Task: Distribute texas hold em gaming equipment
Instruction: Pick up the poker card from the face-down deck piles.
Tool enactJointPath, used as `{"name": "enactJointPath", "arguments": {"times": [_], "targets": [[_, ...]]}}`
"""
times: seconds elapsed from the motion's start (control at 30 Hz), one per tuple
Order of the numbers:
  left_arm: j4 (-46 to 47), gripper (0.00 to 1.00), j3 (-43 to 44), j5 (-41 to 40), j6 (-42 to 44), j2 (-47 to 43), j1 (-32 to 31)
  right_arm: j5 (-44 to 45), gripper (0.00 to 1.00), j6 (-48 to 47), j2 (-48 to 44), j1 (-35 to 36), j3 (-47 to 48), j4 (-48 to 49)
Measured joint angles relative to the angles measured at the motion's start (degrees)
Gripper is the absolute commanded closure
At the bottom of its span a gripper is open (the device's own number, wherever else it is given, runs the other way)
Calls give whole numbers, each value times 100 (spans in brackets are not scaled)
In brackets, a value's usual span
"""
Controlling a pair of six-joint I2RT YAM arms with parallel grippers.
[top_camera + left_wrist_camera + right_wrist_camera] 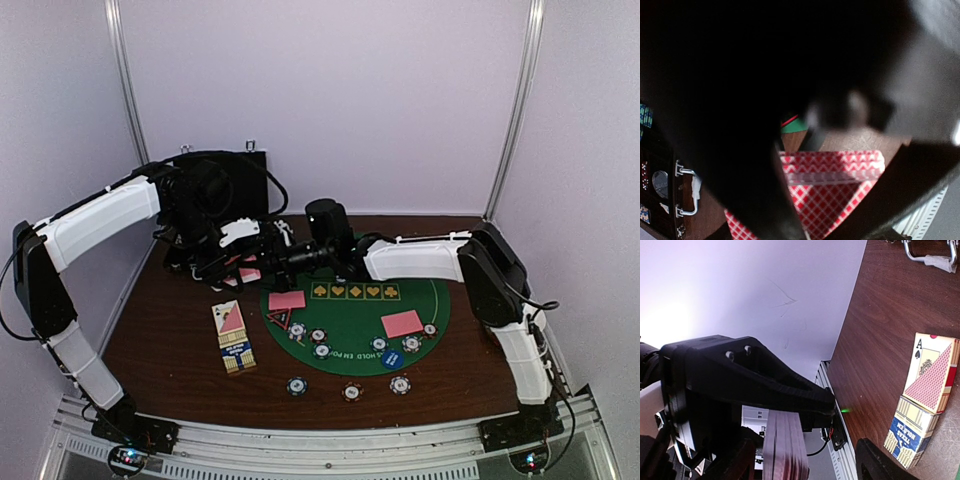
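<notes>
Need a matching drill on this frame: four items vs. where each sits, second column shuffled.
1 deck
2 blue button
3 card boxes
4 case

A on the table, left of the mat
B at the table's back left
C in the left claw
D on the mat, near edge

Pairs: 1-C, 2-D, 3-A, 4-B

A dark brown wooden table (pixel 170 340) stands under soft, even light. Behind and beside it rise plain pale lilac wall panels (pixel 330 100), joined above its far corners by slim silver metal posts (pixel 125 80). A ribbed silver aluminium rail (pixel 320 440) runs along its near edge.
</notes>
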Motion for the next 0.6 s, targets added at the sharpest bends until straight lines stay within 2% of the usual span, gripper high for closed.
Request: {"name": "enactJointPath", "arguments": {"times": [0.33,0.6], "targets": [[0,85,0,-2,0,0,0,-109,40,177,195,20,197,9],[0,86,-2,-17,0,9,-4,-151,45,114,-7,-144,-212,238]]}}
